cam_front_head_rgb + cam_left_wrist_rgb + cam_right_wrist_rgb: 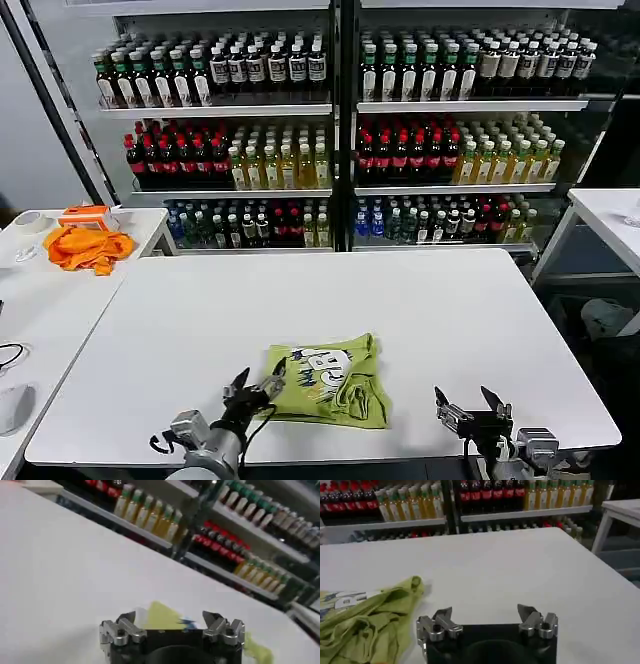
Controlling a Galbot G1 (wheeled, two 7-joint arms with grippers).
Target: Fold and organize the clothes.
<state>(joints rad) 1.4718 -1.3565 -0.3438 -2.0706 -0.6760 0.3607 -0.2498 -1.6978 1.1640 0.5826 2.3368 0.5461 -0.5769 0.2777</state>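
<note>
The lime-green T-shirt [329, 379] lies folded into a small bundle near the front edge of the white table [300, 300], its white and dark print facing up. My left gripper [256, 381] is open just left of the bundle, its fingers spread with nothing between them. In the left wrist view the left gripper [170, 617] points at the green cloth [159, 616] just ahead. My right gripper [466, 402] is open over the table's front right part, apart from the shirt. In the right wrist view the right gripper [484, 613] holds nothing and the shirt [367, 620] lies off to one side.
A bright orange cloth [89, 247] lies on the side table [50, 300] at the left, next to an orange box [85, 214]. Shelves of bottles [340, 130] stand behind the table. Another white table [610, 215] is at the right.
</note>
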